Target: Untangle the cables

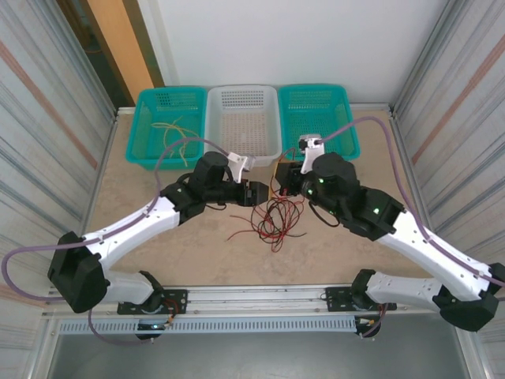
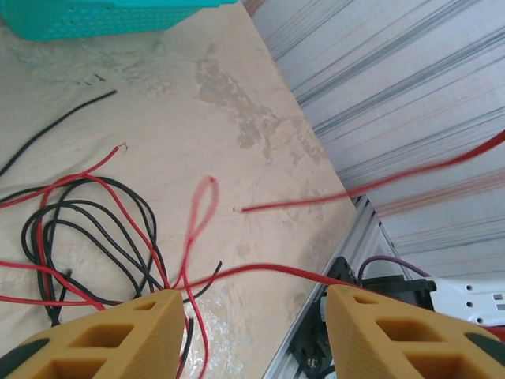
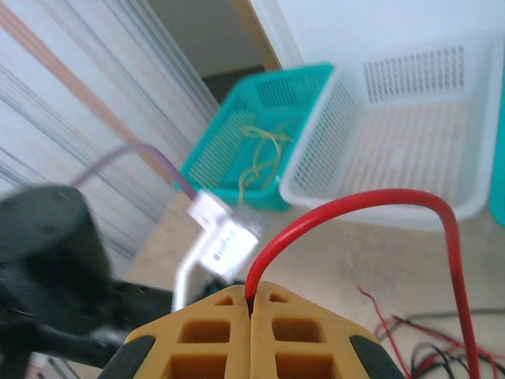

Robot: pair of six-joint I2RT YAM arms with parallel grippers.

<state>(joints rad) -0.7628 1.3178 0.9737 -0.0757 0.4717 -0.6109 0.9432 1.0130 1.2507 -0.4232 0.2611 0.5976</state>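
A tangle of red and black cables (image 1: 276,219) lies mid-table between my two arms. The left gripper (image 1: 257,193) sits at the tangle's left edge. In the left wrist view its gripper (image 2: 254,306) is open, and a red cable (image 2: 264,270) runs across the gap just beyond the fingertips. Loops of black cable (image 2: 87,229) lie on the table to the left. My right gripper (image 1: 282,180) hovers above the tangle's far side. In the right wrist view it (image 3: 252,290) is shut on a red cable (image 3: 355,197) that arcs up and over to the right. Yellowish cables (image 1: 175,134) lie in the left teal basket (image 1: 150,106).
Three baskets line the far edge: teal on the left, a white basket (image 1: 243,146) in the middle, and a teal basket (image 1: 335,118) on the right. Corrugated walls (image 2: 410,103) close both sides. A metal rail (image 1: 252,298) runs along the near edge.
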